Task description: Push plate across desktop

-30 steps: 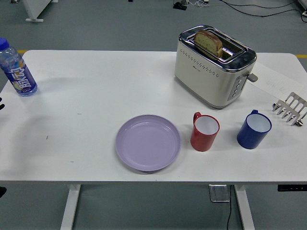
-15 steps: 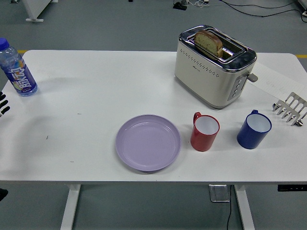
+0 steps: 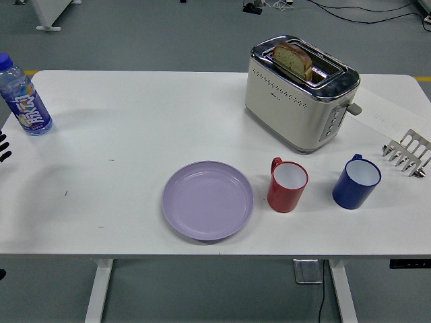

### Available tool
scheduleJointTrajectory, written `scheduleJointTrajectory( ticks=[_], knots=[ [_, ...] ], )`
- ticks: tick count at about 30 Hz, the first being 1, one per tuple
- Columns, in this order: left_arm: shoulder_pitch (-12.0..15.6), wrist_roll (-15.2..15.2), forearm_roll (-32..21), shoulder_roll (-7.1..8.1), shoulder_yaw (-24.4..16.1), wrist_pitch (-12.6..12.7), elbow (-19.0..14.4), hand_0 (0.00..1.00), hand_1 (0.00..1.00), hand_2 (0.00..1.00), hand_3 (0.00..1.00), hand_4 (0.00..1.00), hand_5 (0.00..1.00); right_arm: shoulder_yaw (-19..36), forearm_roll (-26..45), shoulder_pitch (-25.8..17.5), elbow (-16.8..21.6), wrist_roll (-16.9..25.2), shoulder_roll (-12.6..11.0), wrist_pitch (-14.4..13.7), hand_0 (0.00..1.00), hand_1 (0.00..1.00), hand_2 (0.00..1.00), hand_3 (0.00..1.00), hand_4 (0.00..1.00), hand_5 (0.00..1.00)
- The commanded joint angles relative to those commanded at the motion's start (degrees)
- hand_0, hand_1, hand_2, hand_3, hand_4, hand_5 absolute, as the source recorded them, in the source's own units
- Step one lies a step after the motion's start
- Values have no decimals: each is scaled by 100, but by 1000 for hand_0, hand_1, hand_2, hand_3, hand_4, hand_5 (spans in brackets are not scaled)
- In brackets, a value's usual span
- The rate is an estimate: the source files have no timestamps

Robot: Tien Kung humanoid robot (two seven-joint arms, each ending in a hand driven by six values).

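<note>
A round lilac plate (image 3: 207, 200) lies flat on the white table (image 3: 135, 134), near the front edge and a little left of the middle. Only the black fingertips of my left hand (image 3: 3, 147) show at the far left edge, well away from the plate and just below the water bottle. Too little of that hand shows to tell its state. My right hand is out of the picture.
A red mug (image 3: 287, 184) stands just right of the plate, a blue mug (image 3: 356, 182) further right. A cream toaster (image 3: 300, 92) with bread (image 3: 293, 60) sits behind them. A water bottle (image 3: 23, 98) is at far left, a metal toast rack (image 3: 407, 153) at far right.
My left hand's fingertips have crept slightly further into view at the left edge. The plate and everything else stay where they were.
</note>
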Motion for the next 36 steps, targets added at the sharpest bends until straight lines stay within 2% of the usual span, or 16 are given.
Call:
scheduleJointTrajectory(
  ticks=[36],
  knots=[
    [-187,79,179,28,22,-21,-3,789,821,810,715,555,998,-360,389,82,0,120,-23,-57,667,656,736,686,301,304]
  ],
)
